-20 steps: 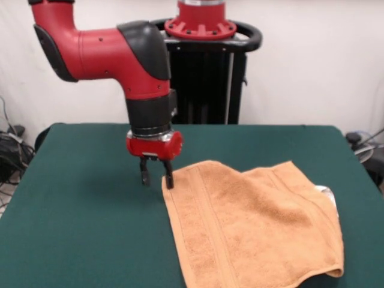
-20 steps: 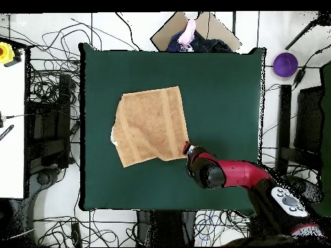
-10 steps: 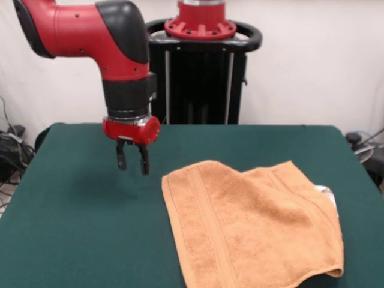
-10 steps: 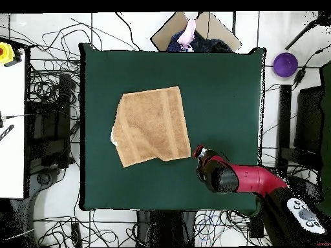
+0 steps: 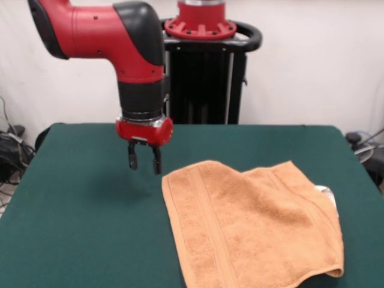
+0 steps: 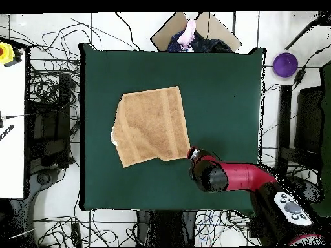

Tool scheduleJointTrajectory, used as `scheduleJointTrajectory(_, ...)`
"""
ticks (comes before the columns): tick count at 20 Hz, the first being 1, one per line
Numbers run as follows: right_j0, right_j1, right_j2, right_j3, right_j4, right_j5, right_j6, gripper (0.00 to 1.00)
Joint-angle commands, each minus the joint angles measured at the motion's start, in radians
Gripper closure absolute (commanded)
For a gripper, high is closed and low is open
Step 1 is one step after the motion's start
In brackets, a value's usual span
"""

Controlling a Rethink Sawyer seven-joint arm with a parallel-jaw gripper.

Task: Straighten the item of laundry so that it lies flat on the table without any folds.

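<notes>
Orange-tan terry-cloth towel (image 5: 252,228) lies on the dark green felt worktop (image 5: 78,228), one side doubled over in a fold beside a small white tag (image 5: 324,189); the red-and-black arm's pincer (image 5: 144,162) hovers just off the towel's nearest corner, fingers apart and empty; in the overhead view the towel (image 6: 152,126) lies up-left of the pincer (image 6: 191,154).

Robotics lab — cables (image 6: 48,106) strewn over floor, arm pedestal (image 5: 204,78) — bare wall.
</notes>
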Motion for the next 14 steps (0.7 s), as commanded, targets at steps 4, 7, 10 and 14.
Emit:
scheduleJointTrajectory(4,0.036,-0.009,0.041,-0.066,-0.084,0.09,-0.115,0.0)
scheduleJointTrajectory(7,-0.015,-0.001,0.124,-0.056,-0.078,0.126,-0.183,0.0)
scheduleJointTrajectory(10,-0.041,0.018,0.17,-0.071,-0.085,0.159,-0.228,0.0)
scheduleJointTrajectory(14,-0.048,0.034,0.18,-0.101,-0.123,0.18,-0.25,0.0)
